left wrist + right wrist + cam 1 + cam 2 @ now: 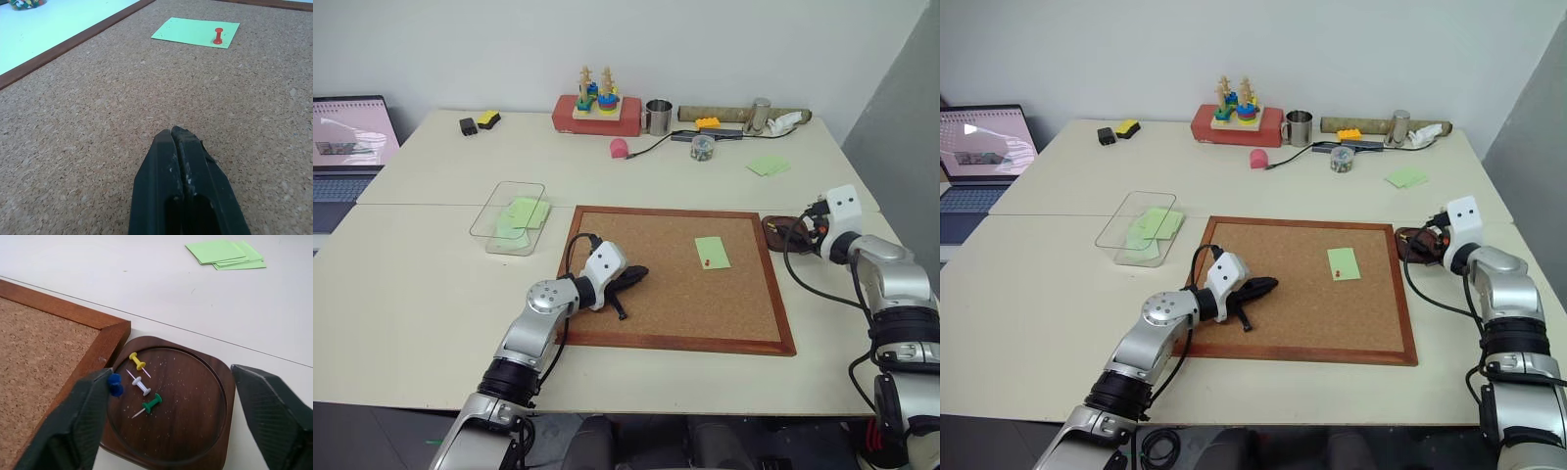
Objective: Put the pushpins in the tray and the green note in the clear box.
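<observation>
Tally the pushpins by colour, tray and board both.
Yellow pin, in the tray: 1
White pin, in the tray: 1
Green pin, in the tray: 1
Blue pin, at the tray's edge: 1
Red pin, on the note: 1
Total: 5

Bright even indoor light, soft faint shadows, sharp focus throughout

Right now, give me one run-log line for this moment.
right hand: open over tray | tray: yellow, white, green, blue pushpins | green note: on corkboard, red pin in it | left hand: shut
</observation>
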